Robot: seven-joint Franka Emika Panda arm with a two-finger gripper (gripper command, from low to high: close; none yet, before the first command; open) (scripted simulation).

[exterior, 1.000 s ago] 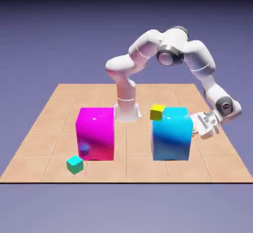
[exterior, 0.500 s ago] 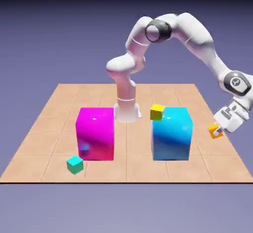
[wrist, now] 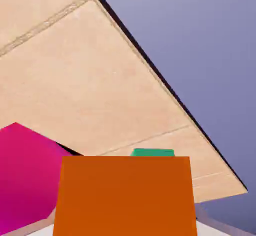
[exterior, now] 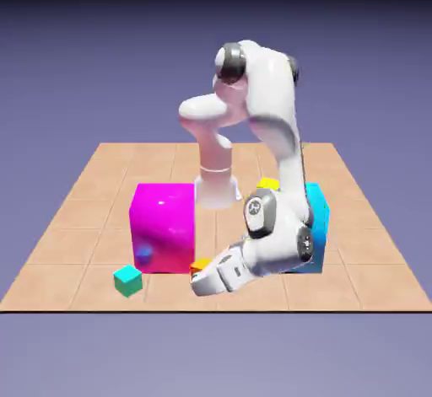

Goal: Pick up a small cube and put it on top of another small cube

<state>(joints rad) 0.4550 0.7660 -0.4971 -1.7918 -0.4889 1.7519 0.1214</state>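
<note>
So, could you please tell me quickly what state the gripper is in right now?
Gripper: closed on the small orange cube, which fills the space between its fingers in the hand view.

Tiled table (exterior: 84, 218) under magenta block (exterior: 162, 227), cyan block (exterior: 317, 218), teal cube (exterior: 128, 281).

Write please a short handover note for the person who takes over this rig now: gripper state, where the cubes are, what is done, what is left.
Gripper: shut on the small orange cube, held low over the table, in front of the big magenta block.
Small teal cube: on the table near its front edge, at the exterior view's left of the gripper; the hand view shows it just beyond the orange cube.
Small yellow cube: on top of the big cyan block, mostly hidden by the arm.
Done: orange cube picked up.
Left: set it on another small cube, probably the teal one, then release.
</note>
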